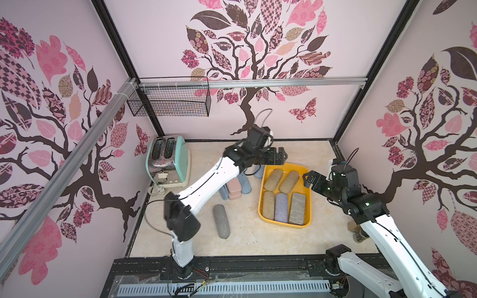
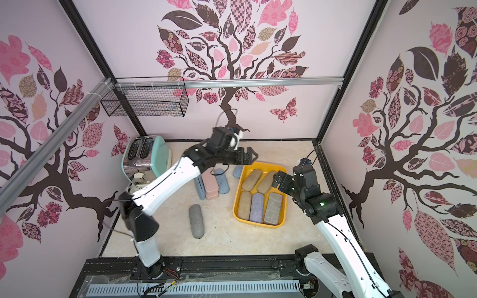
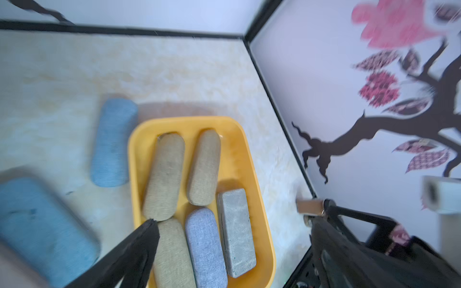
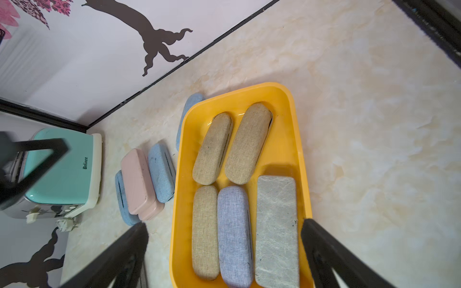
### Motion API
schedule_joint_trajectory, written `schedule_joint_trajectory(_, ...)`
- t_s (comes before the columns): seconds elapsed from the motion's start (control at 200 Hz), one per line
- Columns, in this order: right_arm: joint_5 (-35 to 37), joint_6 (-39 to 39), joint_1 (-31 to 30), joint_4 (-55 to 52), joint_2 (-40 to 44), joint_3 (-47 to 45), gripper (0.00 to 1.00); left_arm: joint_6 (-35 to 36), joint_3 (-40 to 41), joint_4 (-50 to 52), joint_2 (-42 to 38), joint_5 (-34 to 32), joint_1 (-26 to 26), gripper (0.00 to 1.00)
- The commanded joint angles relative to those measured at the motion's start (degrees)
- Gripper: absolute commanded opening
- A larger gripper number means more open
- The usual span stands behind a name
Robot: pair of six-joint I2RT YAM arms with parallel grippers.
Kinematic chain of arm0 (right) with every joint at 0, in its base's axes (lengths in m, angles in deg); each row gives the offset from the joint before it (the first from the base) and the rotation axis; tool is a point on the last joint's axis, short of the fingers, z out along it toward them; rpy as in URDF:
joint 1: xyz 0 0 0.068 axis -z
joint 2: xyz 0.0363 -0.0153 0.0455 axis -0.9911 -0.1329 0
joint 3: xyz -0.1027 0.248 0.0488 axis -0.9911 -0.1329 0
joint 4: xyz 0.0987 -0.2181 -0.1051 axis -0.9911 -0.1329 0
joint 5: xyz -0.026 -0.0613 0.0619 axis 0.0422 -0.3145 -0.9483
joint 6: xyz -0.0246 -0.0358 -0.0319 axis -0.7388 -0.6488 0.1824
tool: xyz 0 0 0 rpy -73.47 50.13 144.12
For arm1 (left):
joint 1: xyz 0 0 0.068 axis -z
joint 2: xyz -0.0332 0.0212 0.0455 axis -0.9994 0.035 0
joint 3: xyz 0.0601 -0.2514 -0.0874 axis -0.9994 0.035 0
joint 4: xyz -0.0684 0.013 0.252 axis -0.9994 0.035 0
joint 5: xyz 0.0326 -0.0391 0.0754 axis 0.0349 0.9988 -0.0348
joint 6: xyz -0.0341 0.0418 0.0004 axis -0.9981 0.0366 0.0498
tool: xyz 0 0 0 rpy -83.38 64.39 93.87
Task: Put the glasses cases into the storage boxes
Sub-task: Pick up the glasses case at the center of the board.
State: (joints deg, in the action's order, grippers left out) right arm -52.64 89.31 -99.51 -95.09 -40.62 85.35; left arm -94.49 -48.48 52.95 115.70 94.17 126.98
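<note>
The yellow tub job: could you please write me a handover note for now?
Left gripper: open, empty, above the far edge of the yellow plastic tub.
Right gripper: open, empty, by its right edge.
Done, in the tub: three tan fabric cases, one lavender fabric case, one grey marbled rectangular case.
To do: grey fabric oblong case lying alone; three blue fabric cases and pink smooth cases left of the tub.
</note>
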Motion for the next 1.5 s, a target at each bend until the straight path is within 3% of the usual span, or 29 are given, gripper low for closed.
schedule_joint_trajectory(0.0, -3.8, -1.3, 0.3, 1.7, -1.9, 0.3, 1.00, -0.7, 12.4, -0.9, -10.0, -7.8, -5.9, 0.97)
schedule_joint_trajectory(0.12, -5.6, -0.6, -0.8, 4.0, -3.9, -0.3, 1.00, -0.8, 23.8, -0.3, -21.7, -11.9, -14.1, 0.97)
schedule_joint_trajectory(0.215, -2.4, -0.3, -5.6, 5.1, -6.4, 0.3, 1.00, -1.5, 31.7, 0.4, -27.5, -12.0, -22.2, 0.97)
schedule_joint_trajectory(0.345, -0.1, 1.5, -13.1, 6.6, -10.8, 2.0, 1.00, -1.3, 39.6, 0.6, -31.5, -3.8, -34.2, 0.94)
schedule_joint_trajectory(0.435, 3.2, 2.5, -18.3, 7.0, -13.9, 3.0, 1.00, 0.2, 44.3, 0.0, -33.4, -0.8, -39.1, 0.90)
schedule_joint_trajectory(0.535, 6.1, 4.1, -23.8, 6.6, -17.8, 4.3, 0.99, 1.9, 47.8, 1.4, -35.1, -5.1, -39.7, 0.91)
schedule_joint_trajectory(0.65, 7.7, 4.5, -29.8, 7.6, -22.2, 5.2, 0.99, 1.1, 52.8, -0.7, -36.9, -5.7, -39.8, 0.92)
schedule_joint_trajectory(0.97, 8.1, 2.9, -44.9, 10.7, -37.5, 13.0, 0.99, -0.7, 51.1, 0.7, -30.4, -2.5, -41.6, 0.87)
schedule_joint_trajectory(1.286, 8.5, 0.8, -50.2, 4.8, -56.1, 27.4, 0.99, -1.7, 51.2, 2.2, -30.2, -5.7, -43.7, 0.88)
schedule_joint_trajectory(1.491, 8.5, -0.7, -50.7, 1.5, -63.6, 33.8, 0.98, -1.9, 50.9, 3.1, -29.4, -6.7, -44.0, 0.88)
